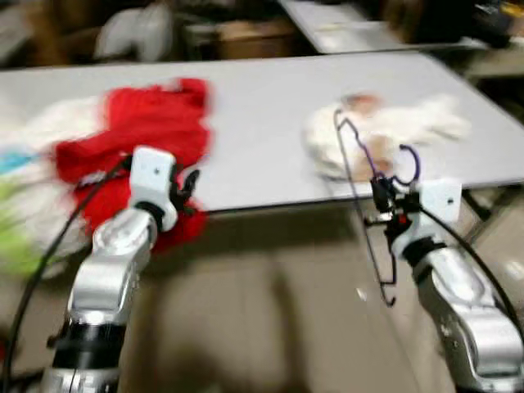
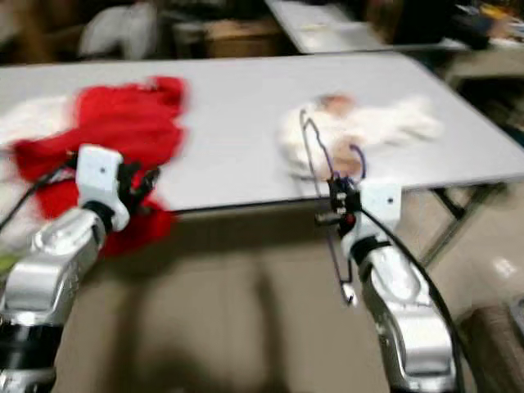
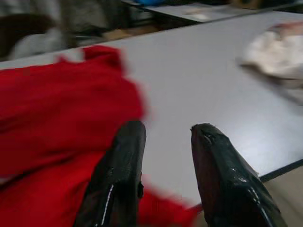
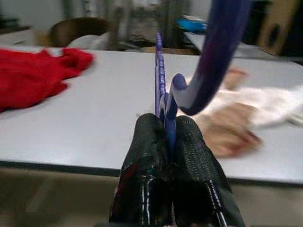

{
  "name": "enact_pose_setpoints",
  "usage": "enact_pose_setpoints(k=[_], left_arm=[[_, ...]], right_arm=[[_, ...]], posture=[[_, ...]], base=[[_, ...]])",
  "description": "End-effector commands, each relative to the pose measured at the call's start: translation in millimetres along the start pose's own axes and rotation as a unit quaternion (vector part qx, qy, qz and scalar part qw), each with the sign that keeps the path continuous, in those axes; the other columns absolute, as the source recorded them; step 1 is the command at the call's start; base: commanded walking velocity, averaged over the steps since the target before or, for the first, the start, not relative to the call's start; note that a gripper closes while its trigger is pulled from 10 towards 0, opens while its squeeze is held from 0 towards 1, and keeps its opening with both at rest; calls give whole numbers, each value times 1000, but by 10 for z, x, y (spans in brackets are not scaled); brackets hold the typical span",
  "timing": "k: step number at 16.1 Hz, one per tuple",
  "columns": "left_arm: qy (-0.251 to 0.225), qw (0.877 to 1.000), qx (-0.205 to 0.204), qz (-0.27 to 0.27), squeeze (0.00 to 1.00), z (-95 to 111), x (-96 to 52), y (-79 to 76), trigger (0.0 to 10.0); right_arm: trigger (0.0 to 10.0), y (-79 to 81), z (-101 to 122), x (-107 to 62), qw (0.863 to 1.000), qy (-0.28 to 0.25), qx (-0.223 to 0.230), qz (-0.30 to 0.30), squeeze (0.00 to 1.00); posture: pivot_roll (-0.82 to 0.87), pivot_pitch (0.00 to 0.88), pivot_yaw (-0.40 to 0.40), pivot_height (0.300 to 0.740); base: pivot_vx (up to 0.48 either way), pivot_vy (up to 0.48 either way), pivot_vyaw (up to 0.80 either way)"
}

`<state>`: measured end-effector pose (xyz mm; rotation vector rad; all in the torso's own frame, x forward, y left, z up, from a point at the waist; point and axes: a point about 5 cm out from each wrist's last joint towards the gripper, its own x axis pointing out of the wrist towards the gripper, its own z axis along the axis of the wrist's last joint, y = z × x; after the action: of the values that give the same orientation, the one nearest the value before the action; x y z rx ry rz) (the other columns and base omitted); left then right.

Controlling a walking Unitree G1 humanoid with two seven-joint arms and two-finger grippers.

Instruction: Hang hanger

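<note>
Right wrist view: the right gripper (image 4: 170, 137) has its two black fingers pressed together on the thin purple wire hanger (image 4: 163, 90), pinching it just below the curved hook, which arcs up and over the fingertips. In the head views the hanger's long axis runs roughly upright, from the hook above the right gripper (image 1: 385, 201) down past the near table edge toward the floor, with its frame angled up over the table. The left gripper (image 1: 184, 184), fingers spread and holding nothing, hovers at the near edge over the crumpled red cloth (image 1: 151, 131). Beyond lies the wide grey table (image 1: 262, 106), with a pale heap of white and pinkish cloth (image 1: 385, 123) just behind the hanger. No rail or hook to hang on can be made out; the blur suggests motion. Open floor lies before the table.
</note>
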<state>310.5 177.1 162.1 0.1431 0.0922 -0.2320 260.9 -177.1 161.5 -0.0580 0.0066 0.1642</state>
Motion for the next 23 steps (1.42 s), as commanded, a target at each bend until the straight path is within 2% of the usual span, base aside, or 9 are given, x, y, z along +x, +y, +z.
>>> enact_pose_setpoints(k=[1, 2, 4, 5, 7, 10, 12, 17, 23], left_arm=[[-6, 1000, 1, -13, 0, 28, 20, -87, 10000], [-7, 1000, -2, -12, 0, 20, 19, -100, 10000], [-8, 1000, -6, -10, 0, 12, 15, -117, 10000], [-15, 1000, -13, 1, 0, 4, 11, -126, 10000], [-24, 999, -38, 5, 0, 12, 18, -168, 10000], [-27, 999, -39, 4, 0, -28, 47, -219, 10000], [-28, 999, -46, 8, 0, -38, 62, -213, 10000], [-25, 998, -38, 37, 0, -65, 73, -176, 10000], [-27, 997, -38, 55, 0, -74, 75, -138, 10000]], right_arm=[[10000, -51, 26, -17, 1000, -5, -16, -4, 0], [10000, -33, 62, 1, 999, -6, -41, 9, 0], [10000, -56, 72, 30, 998, -8, -69, -9, 0], [10000, -51, 59, 41, 999, -1, -55, -1, 0], [10000, -38, 40, 38, 1000, 15, 3, 17, 0], [10000, -11, 68, 32, 1000, -4, -19, 24, 0], [10000, -30, 69, 45, 998, -10, -69, 11, 0], [10000, -45, 28, -4, 999, -7, -37, 22, 0], [10000, -75, 8, -6, 999, -5, -30, 22, 0]], posture=[[-58, 0, 25, 740], [-61, 0, 19, 740], [-62, 0, 11, 740], [-61, 0, 5, 740], [-59, 0, -2, 740], [-61, 0, -9, 740], [-64, 0, -6, 740], [-71, 0, 0, 740], [-69, 0, -3, 740]], base=[[0, 330, 0], [0, 322, 0], [0, 311, 0], [0, 0, 0], [0, 0, 0], [0, 0, 0], [283, 0, 0], [326, 0, 0], [330, 0, 0]])
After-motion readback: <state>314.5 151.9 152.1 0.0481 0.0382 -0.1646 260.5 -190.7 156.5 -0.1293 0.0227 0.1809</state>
